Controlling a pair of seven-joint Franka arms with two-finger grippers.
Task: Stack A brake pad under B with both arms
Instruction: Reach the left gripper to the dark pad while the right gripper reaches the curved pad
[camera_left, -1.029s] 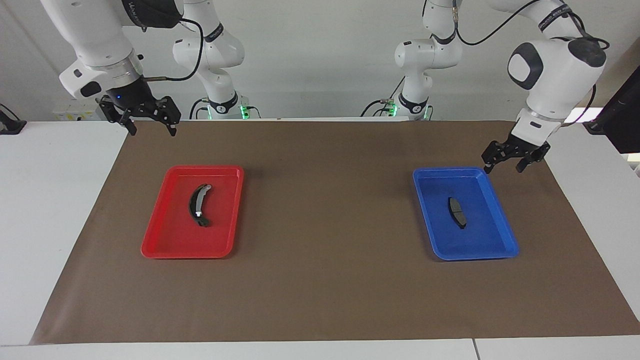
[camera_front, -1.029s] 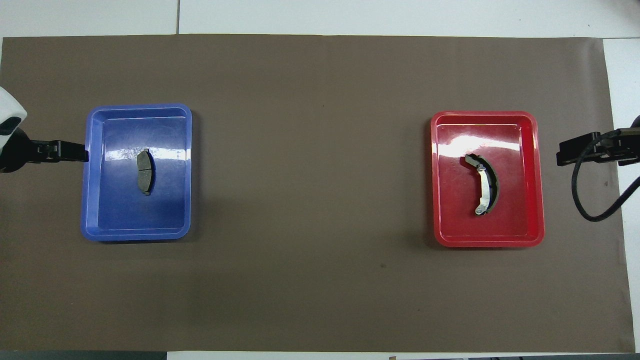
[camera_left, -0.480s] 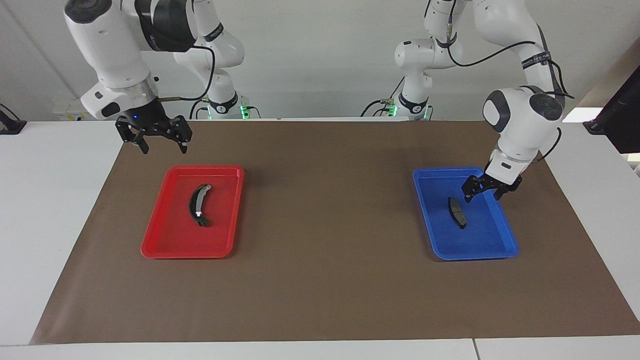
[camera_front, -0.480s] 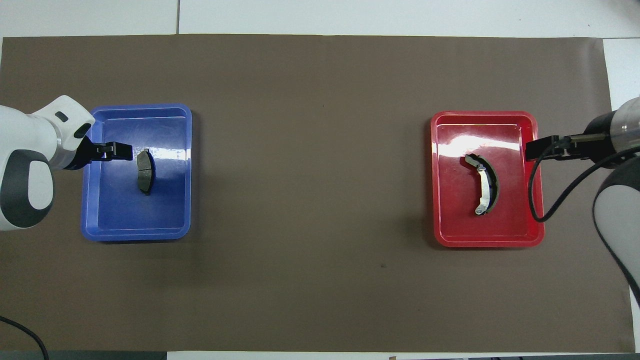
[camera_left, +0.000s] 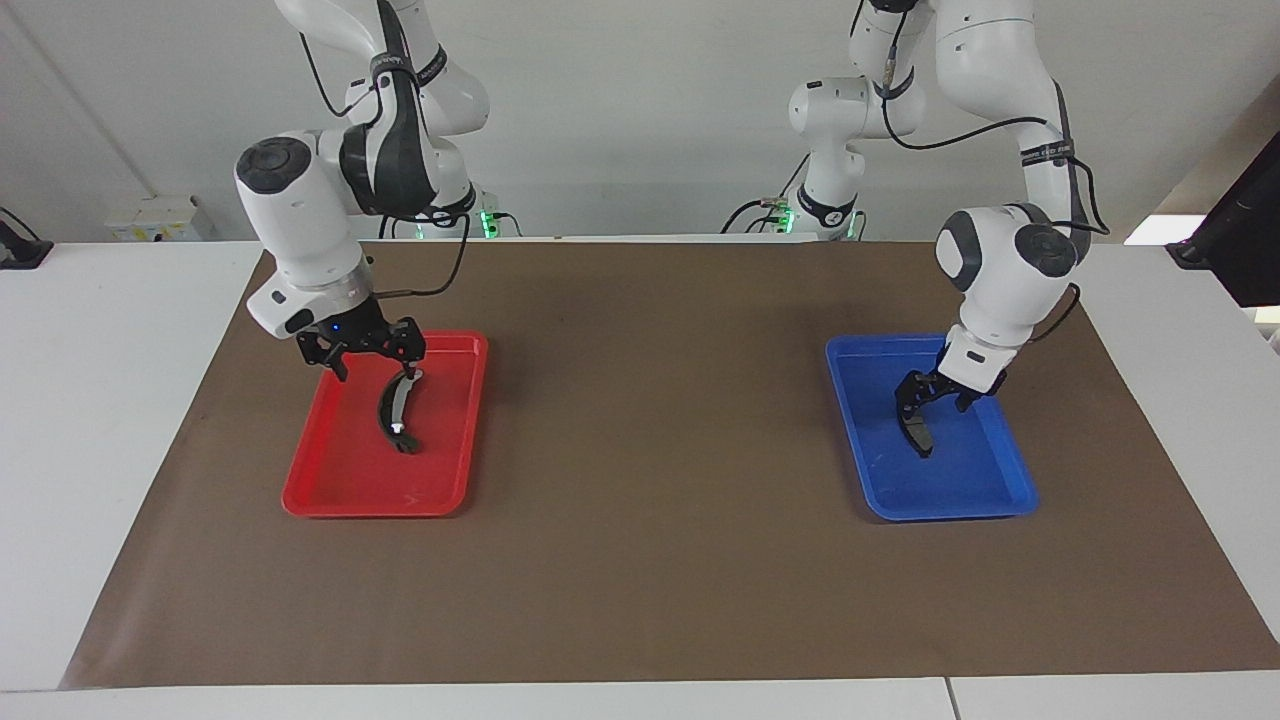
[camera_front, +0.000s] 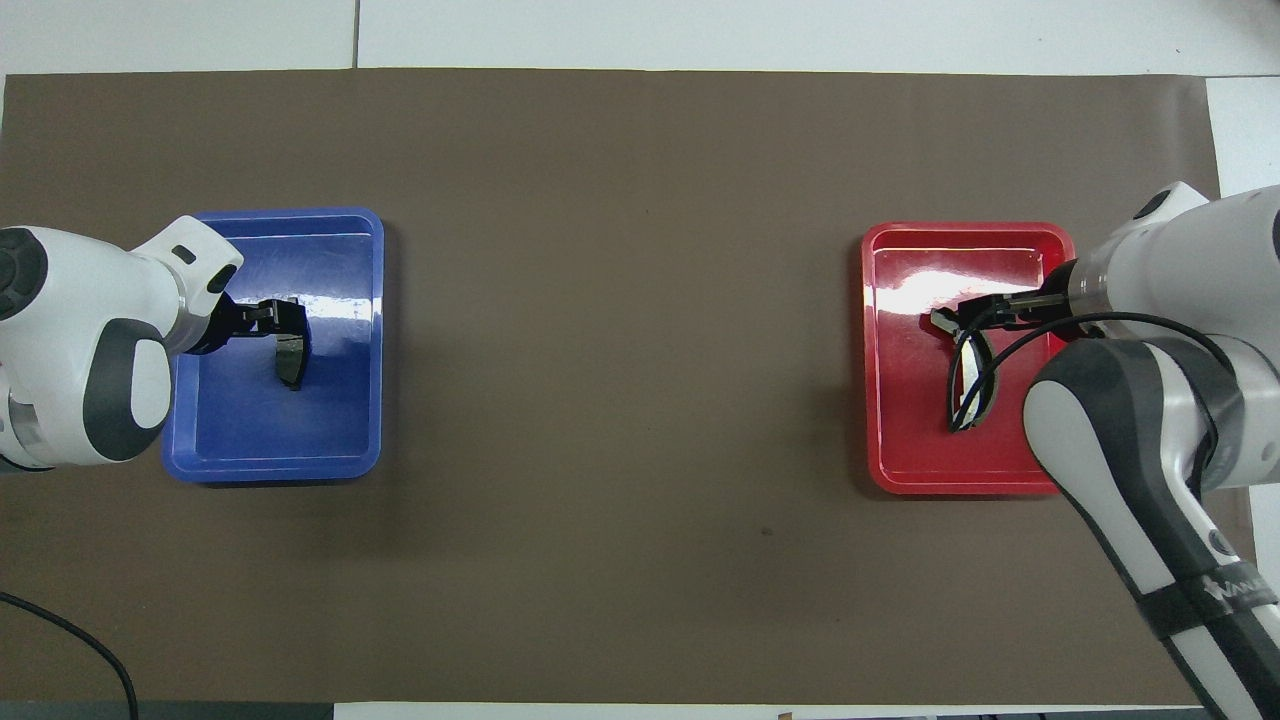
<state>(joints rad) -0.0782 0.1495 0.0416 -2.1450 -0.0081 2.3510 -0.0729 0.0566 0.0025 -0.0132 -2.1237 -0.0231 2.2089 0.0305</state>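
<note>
The A brake pad (camera_left: 918, 432), short and dark grey, lies in the blue tray (camera_left: 960, 472) toward the left arm's end of the table. My left gripper (camera_left: 935, 398) is open and low over the pad, with the pad just under its tips. B (camera_left: 393, 408), the long black crescent with a light-grey face, lies in the red tray (camera_left: 345, 470) toward the right arm's end. My right gripper (camera_left: 372, 360) is open well above B's end farther from the robots. In the overhead view the left gripper (camera_front: 285, 313) covers part of the pad (camera_front: 290, 364), and the right gripper (camera_front: 975, 312) and its cable partly cover B (camera_front: 963, 408).
Both trays, the blue tray (camera_front: 270, 432) and the red tray (camera_front: 920, 445), sit on a brown mat (camera_left: 640, 450) that covers most of the white table. A wide stretch of bare mat lies between them.
Both arms have swung inward and down. The left gripper has dropped from the blue tray's edge onto the pad. The right gripper has come from outside the red tray to over B's end.
</note>
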